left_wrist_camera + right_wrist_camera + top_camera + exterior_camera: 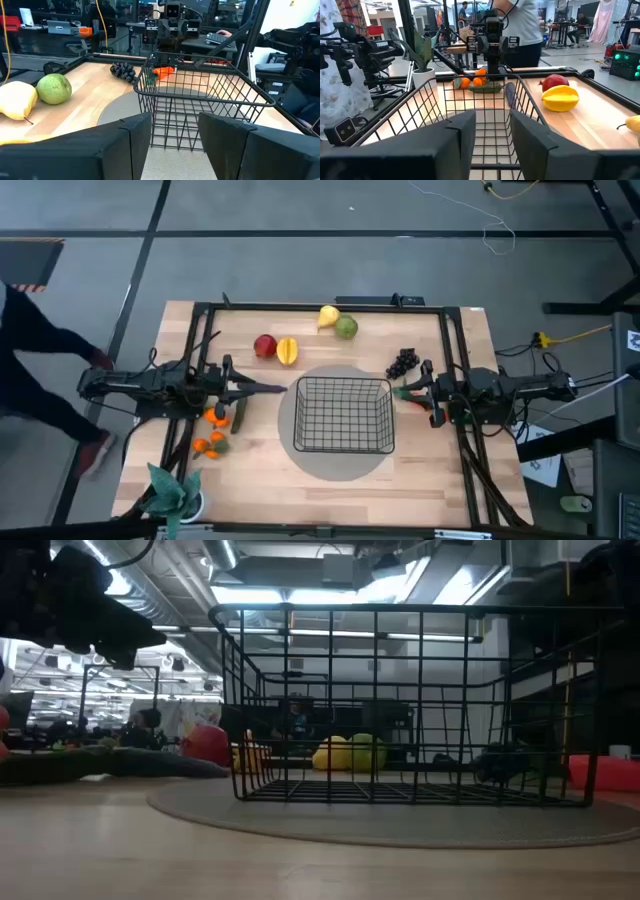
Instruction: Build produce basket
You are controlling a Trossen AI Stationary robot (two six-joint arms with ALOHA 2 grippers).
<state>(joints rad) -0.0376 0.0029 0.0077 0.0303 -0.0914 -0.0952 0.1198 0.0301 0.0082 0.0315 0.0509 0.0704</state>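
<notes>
The left gripper (268,388) hovers beside the basket (344,416), fingers apart and empty; the right gripper (408,392) faces it likewise. The basket, black open wire grid, stands empty on a grey mat (340,464) mid-tabletop. Only the right wrist view reveals the eggplant (510,93) beyond it.

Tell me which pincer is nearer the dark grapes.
Right. The right pincer sits just beside the dark grapes, at the basket's right side. The left pincer is across the basket, on its left side, far from them.
</notes>
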